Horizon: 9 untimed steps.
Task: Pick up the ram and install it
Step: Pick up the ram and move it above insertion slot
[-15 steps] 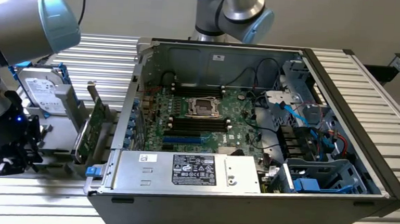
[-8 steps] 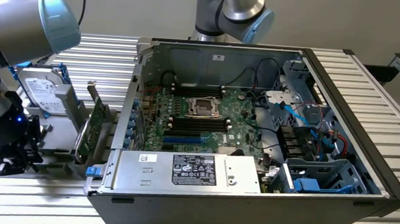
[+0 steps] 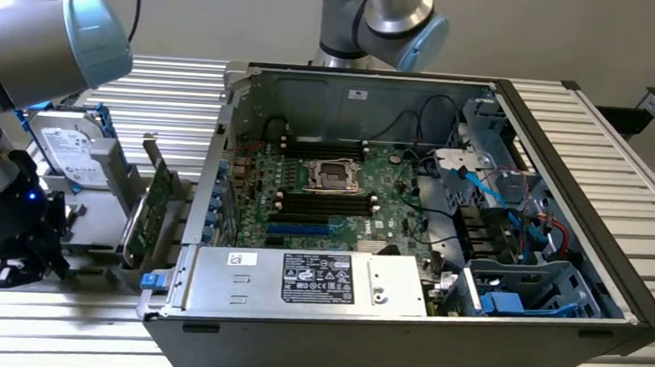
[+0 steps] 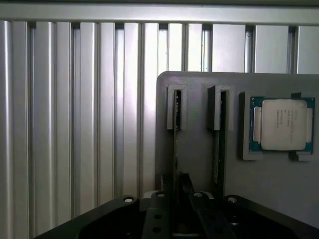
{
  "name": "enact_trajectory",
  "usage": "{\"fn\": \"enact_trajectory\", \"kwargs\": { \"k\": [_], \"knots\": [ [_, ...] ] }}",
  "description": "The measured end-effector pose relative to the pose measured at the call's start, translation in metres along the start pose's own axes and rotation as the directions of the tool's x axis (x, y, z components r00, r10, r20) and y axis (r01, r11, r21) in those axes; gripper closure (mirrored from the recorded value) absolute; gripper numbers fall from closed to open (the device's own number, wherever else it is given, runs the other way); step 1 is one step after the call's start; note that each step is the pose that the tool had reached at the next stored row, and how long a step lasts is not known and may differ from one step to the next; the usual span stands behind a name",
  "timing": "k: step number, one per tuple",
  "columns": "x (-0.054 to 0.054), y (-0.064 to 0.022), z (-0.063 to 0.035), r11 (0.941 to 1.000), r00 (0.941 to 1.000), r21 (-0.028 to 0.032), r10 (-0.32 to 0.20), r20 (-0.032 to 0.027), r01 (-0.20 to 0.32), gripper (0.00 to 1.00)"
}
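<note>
At the exterior view's left, well apart from the computer case (image 3: pixel 418 198), the gripper (image 4: pixel 177 194) sits over a grey holder (image 4: pixel 197 154); the ram (image 4: pixel 176 124) stands on edge in its slot — long axis running in between the jaws, one either side; pinching or not, I cannot tell; a processor (image 4: pixel 281 124) lies beside.

One open computer case (image 3: pixel 556 163) sits on one slatted table (image 3: pixel 633 125). It holds one motherboard (image 3: pixel 391 183) with one CPU socket (image 3: pixel 336 175), and one power supply (image 3: pixel 310 281). Beside the case are one hard drive (image 3: pixel 68 146) and one green expansion card (image 3: pixel 149 215). Two robot arms (image 3: pixel 53 22) appear in the exterior view. In the wrist view, one grey holder (image 4: pixel 199 149) carries two ram sticks (image 4: pixel 176 124) and one processor (image 4: pixel 282 124).
</note>
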<state>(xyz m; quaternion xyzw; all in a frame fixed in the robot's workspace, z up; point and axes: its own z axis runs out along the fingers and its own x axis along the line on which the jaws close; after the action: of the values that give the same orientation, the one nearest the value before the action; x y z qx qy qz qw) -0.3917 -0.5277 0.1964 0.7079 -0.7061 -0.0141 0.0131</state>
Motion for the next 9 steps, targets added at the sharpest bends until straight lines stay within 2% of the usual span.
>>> {"fn": "enact_trajectory", "kwargs": {
  "k": [4, 9],
  "knots": [
    [0.0, 0.0, 0.0012, 1.0, 1.0, 0.0, 0.004, 0.0002, -0.004, 0.79],
    [0.0, -0.0001, 0.0025, 1.0, 1.0, -0.0003, 0.009, 0.0, -0.009, 0.86]
  ]
}}
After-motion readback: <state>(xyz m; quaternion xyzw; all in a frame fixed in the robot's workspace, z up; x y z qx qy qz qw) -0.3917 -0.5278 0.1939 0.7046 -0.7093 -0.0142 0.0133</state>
